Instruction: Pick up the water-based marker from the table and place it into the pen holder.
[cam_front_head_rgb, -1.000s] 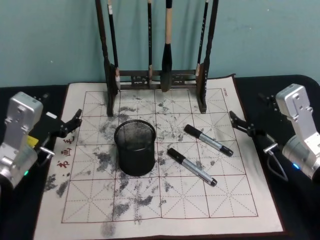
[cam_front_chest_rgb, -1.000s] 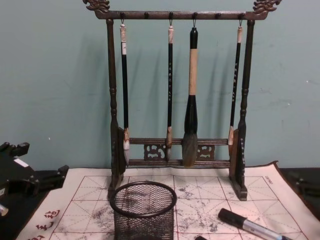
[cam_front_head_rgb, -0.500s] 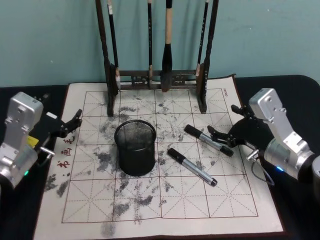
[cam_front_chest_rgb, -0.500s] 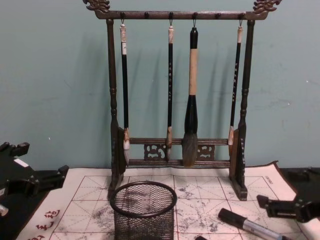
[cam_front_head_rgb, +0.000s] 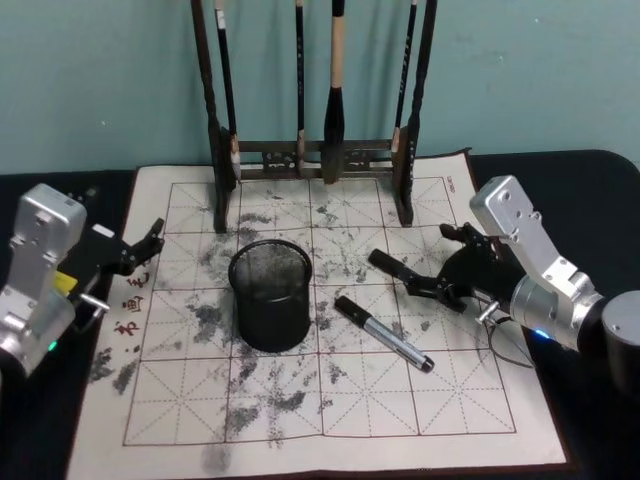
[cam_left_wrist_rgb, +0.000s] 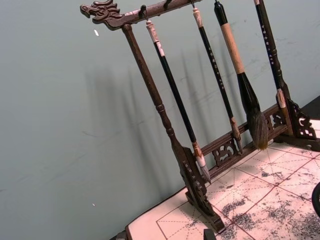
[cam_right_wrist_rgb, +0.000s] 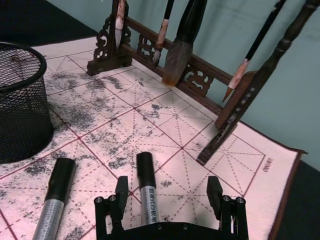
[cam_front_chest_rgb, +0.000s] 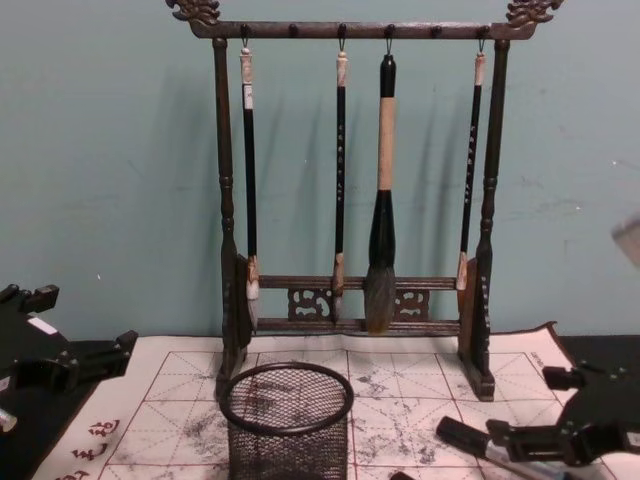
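Two water-based markers with black caps and silver barrels lie on the calligraphy mat. The farther marker (cam_front_head_rgb: 386, 264) (cam_right_wrist_rgb: 145, 186) (cam_front_chest_rgb: 461, 437) lies between the spread fingers of my right gripper (cam_front_head_rgb: 438, 262) (cam_right_wrist_rgb: 167, 194) (cam_front_chest_rgb: 528, 408). That gripper is open, low over the marker, and not closed on it. The nearer marker (cam_front_head_rgb: 384, 335) (cam_right_wrist_rgb: 58, 196) lies free beside it. The pen holder (cam_front_head_rgb: 270, 295) (cam_right_wrist_rgb: 20, 100) (cam_front_chest_rgb: 287, 420), a black wire-mesh cup, stands upright left of both markers. My left gripper (cam_front_head_rgb: 148, 245) (cam_front_chest_rgb: 78, 328) rests open at the mat's left edge.
A tall dark wooden brush rack (cam_front_head_rgb: 315, 150) (cam_front_chest_rgb: 350, 300) (cam_left_wrist_rgb: 200, 160) (cam_right_wrist_rgb: 200, 75) with several hanging brushes stands at the back of the ink-stained gridded mat (cam_front_head_rgb: 300, 400). A black table surface surrounds the mat, and a teal wall stands behind.
My right arm has swung in from the table's right side and come down over the farther marker, fingers spread. The left arm, holder and markers have not moved.
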